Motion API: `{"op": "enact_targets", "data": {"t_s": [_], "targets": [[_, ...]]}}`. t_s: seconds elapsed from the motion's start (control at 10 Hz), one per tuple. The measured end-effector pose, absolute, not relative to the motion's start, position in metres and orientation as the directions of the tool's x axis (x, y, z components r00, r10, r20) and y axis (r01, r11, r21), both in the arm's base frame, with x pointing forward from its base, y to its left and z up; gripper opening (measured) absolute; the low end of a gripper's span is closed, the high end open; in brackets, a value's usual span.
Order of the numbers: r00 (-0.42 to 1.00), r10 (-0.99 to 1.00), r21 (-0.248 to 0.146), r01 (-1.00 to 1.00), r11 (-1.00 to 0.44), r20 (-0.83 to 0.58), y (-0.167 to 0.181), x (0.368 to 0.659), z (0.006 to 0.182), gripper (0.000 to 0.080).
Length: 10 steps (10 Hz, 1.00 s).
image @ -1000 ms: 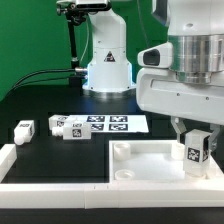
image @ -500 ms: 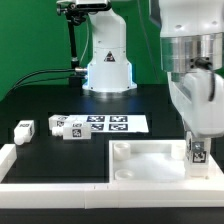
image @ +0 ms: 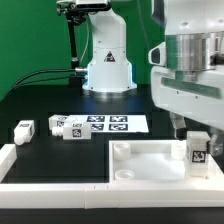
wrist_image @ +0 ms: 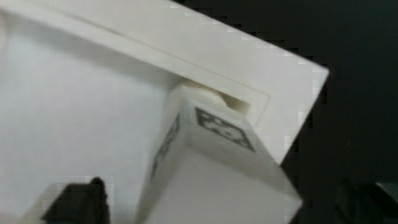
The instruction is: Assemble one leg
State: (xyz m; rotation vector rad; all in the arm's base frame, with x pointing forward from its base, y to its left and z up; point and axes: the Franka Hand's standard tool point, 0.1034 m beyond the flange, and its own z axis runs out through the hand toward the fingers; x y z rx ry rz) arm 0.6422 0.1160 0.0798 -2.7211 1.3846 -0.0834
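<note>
Your gripper (image: pixel 198 133) has released the leg (image: pixel 198 148) directly beneath it, long axis upright (over the panel (image: pixel 150 160) corner at the exterior view's right).

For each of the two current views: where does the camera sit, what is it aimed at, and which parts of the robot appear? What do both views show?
Exterior view: off the arm, low over the table, looking across the white panel and marker board toward the arm's base; the wrist and gripper show at this view's right.
Wrist view: on the wrist, looking down at the leg in the panel's corner; only dark fingertips show.
Shared: the leg and the panel.
</note>
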Motion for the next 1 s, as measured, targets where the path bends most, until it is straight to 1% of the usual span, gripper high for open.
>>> {"op": "enact_targets", "data": {"t_s": [0.1,0.4,0.5,0.6,0.7,0.8,0.9,1.0], "targets": [[0.677,-0.736,-0.100,-0.731,-0.675,0.016,0.1193,0.6404,0.0784,0.0646],[0.782,-0.622,-0.094,-0.617,-0.781,0.034,0.1162,0.6410,0.0782,0.0648],[0.846,-0.532,-0.081,-0.527,-0.846,0.045,0.1146,0.6408,0.0776,0.0648],[0.930,-0.367,-0.055,-0.365,-0.929,0.030,0.1122,0.6409,0.0749,0.0648],[0.933,-0.359,-0.055,-0.358,-0.932,0.029,0.1101,0.6418,0.0741,0.0648],[0.919,-0.394,-0.056,-0.392,-0.918,0.031,0.1104,0.6422,0.0742,0.0622],[0.919,-0.393,-0.056,-0.391,-0.919,0.031,0.1099,0.6422,0.0741,0.0622],[0.912,-0.410,-0.057,-0.408,-0.911,0.029,0.1099,0.6422,0.0739,0.0445]]}}
